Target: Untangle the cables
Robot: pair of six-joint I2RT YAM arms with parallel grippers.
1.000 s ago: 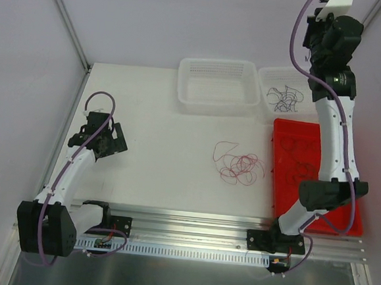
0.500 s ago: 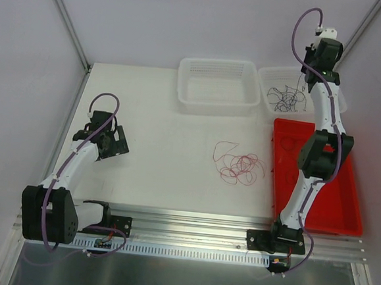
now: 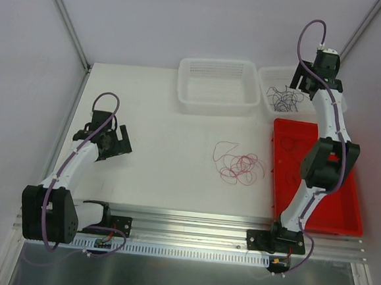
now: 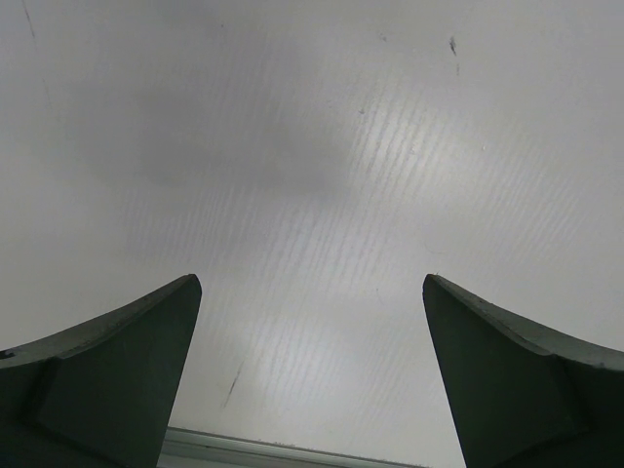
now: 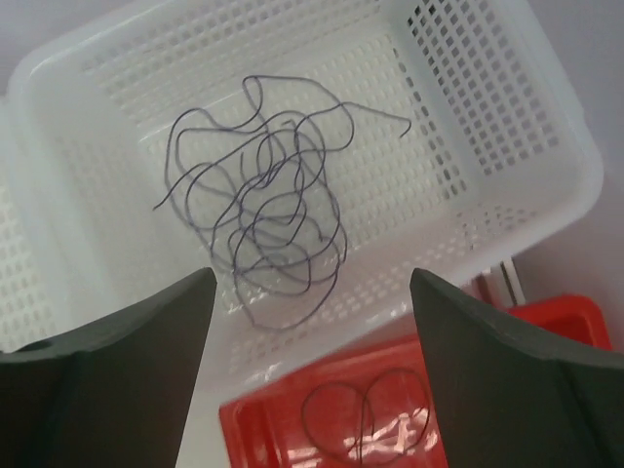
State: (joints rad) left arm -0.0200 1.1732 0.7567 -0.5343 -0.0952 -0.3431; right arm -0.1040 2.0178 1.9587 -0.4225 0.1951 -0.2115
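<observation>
Right now we are hanging our right gripper [image 3: 303,82] over the white perforated plastic basket [image 3: 270,75] that is sitting in the far right corner of the white counter [image 3: 160,114]. In the right wrist view the right gripper [image 5: 312,278] is spreading its two dark fingers [image 5: 117,370] wide apart, gripping nothing and touching nothing. Between them we are looking down on a tangle of hair-thin dark purple wires [image 5: 263,210], which is lying loose on the basket floor in overlapping loops and curls.

Just nearer along the right edge, a red plastic tray [image 3: 347,211] is lying beside that basket, and a thin dark wire loop [image 5: 333,421] is resting in its far end; our right arm is reaching across above the tray. A bunch of hair-thin red wires [image 3: 238,166] is curling on the bare counter near its middle, just left of the tray and apart from it. A second white perforated basket [image 3: 218,85] is standing at the far edge, left of the first.

We are holding our left gripper [image 3: 113,144] low near the left edge, well apart from every wire. Through the left wrist camera the left gripper [image 4: 310,285] is likewise standing wide open, with only plain counter surface showing between its fingers; whether they are touching the counter we cannot tell.
</observation>
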